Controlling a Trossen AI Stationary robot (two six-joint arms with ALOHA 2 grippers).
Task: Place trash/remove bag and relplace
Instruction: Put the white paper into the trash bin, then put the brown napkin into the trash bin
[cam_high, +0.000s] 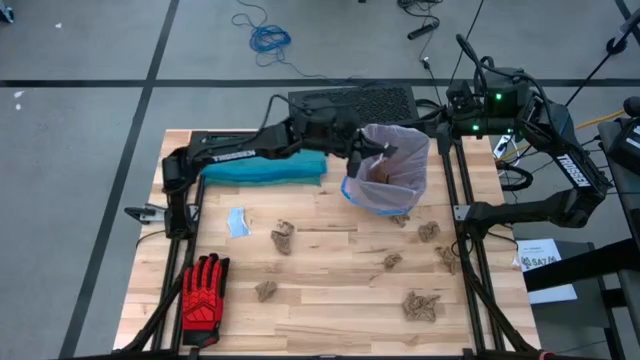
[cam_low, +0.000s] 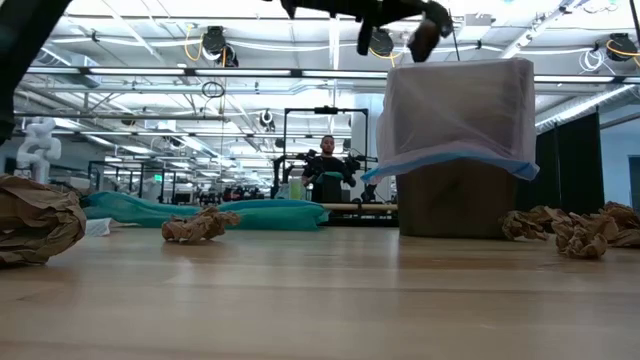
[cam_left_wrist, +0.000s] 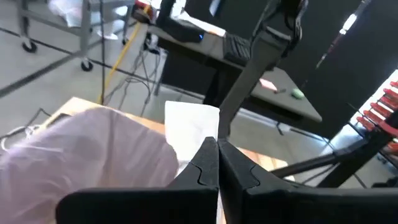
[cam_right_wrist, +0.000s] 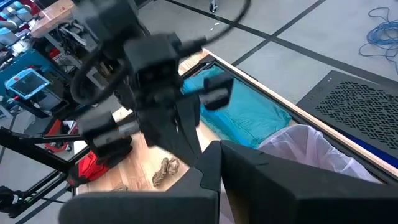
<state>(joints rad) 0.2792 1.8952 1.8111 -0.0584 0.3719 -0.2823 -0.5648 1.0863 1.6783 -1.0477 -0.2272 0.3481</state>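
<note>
High view: the left gripper, fingers pressed together on nothing visible, is held at the far-left rim of the bag, which stands upright to its right. The trash lies scattered below and in front. The right gripper, likewise clenched, sits farther off.

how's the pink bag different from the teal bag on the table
The pink bag is translucent and stands opened up, lining a bin; the teal bag is opaque and lies flat, folded on the wood. The pink bag has the left tool at its rim; the teal bag lies under that arm. Both are thin plastic.
</note>
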